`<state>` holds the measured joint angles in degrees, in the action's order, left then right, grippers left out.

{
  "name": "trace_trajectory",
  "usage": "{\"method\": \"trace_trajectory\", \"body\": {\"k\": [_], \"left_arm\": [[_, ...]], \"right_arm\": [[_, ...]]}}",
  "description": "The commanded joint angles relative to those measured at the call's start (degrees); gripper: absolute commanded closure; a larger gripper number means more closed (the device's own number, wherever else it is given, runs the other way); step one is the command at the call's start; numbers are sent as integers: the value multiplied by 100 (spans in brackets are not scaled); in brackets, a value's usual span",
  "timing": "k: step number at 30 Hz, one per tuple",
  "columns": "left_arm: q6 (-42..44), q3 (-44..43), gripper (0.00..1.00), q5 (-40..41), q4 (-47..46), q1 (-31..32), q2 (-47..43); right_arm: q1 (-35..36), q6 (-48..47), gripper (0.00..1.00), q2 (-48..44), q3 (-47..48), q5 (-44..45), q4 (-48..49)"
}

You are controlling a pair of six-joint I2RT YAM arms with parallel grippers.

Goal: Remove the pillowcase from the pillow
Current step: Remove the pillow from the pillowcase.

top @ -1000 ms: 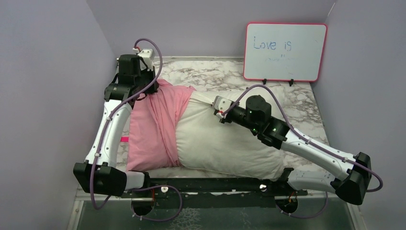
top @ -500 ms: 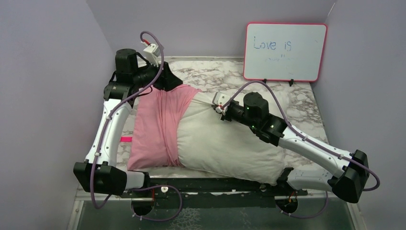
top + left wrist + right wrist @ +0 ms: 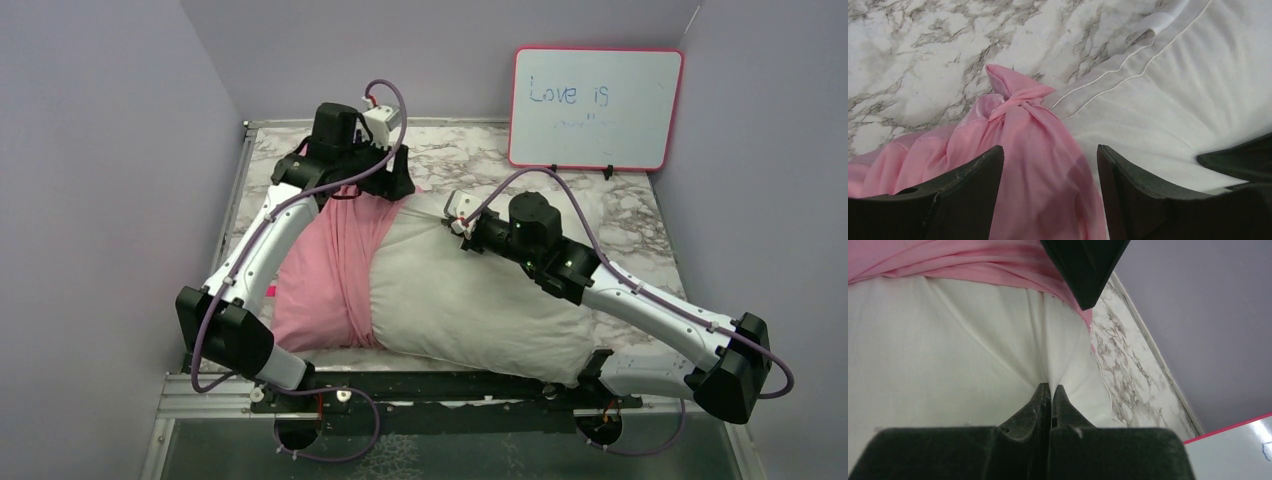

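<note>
Behind the left arm, the bunched pink pillowcase is part-hidden; left end effector released, right end effector grasping pillow.

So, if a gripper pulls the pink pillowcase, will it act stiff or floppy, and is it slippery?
The pillowcase is probably floppy: it lies in loose folds and bunches up, twisted, at one corner. Its slight sheen suggests it may slip out of a pinch. It wraps one end of the pillow, so it may drag when pulled.
</note>
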<state>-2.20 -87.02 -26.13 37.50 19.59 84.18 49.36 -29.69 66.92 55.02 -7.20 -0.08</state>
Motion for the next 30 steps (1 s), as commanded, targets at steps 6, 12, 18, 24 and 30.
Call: {"method": "trace_trajectory", "body": {"k": [6,12,18,24,30], "left_arm": [[550,-27,70,2208,873,254,327],[832,210,100,3461,933,194,121],[920,385,100,4278,935,-811,-50],[889,412,100,4676,795,-1284,-232],[740,182,81,3558,764,-1311,-316]], "right_arm": [[1,15,99,-257,-5,280,130],[3,-44,99,-342,-159,951,213],[3,-38,99,-475,-305,1373,263],[1,-19,99,-520,-344,1450,269],[3,71,99,-439,-271,1581,298]]}}
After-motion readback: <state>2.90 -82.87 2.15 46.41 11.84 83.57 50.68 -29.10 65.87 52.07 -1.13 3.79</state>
